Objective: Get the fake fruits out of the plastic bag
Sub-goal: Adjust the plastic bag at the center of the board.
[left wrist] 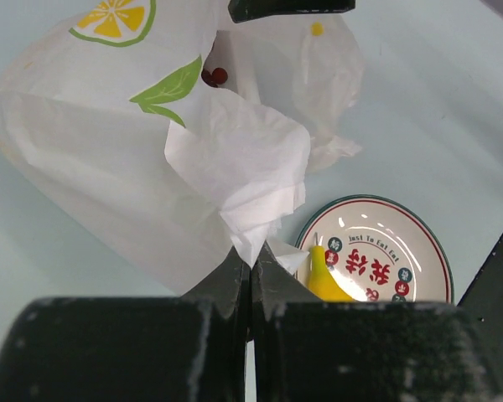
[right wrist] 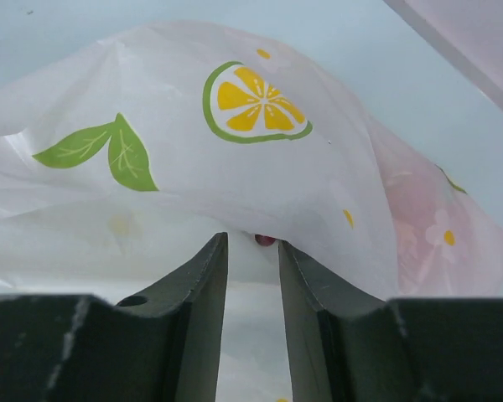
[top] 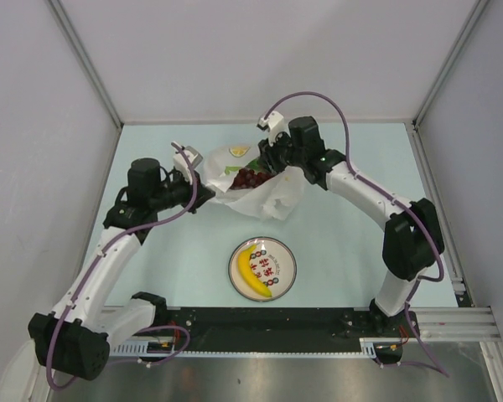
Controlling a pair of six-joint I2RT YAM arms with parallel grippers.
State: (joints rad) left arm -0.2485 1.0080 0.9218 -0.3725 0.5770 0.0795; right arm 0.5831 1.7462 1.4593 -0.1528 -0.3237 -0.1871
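From above: bag (top: 268, 197) crumpled on the table (top: 352, 251), beyond its middle, mouth gaping upward. Inside the mouth, dark red grapes (top: 250, 177) in plain sight. Left gripper (top: 201, 178) at the bag's left edge, touching it. Right gripper (top: 262, 165) at the far right of the mouth, just above the grapes. Nearer the bases and well apart from the bag, plate (top: 293, 266) with the banana (top: 251, 272) lying on its left half. No telling from here how either pair of fingers stands.

Left wrist: fingers (left wrist: 222, 280) shut tight, pinching a pointed fold of bag between their tips. Bag rising ahead, printed with a lemon slice (left wrist: 113, 17) and a green leaf (left wrist: 169, 88). A few grapes peeping past the film near the top. Lower right, plate with red lettering, and the banana's tip showing just over the right finger.

Right wrist: fingers parted by a narrow gap, mostly white bag film showing through it. Tips right up against the bag; touching or not, cannot tell. A speck of dark red fruit just beyond the tips, under the film's edge. Lemon slice and leaf spread above, and a pale pink flower print (right wrist: 443, 237) off to the right.
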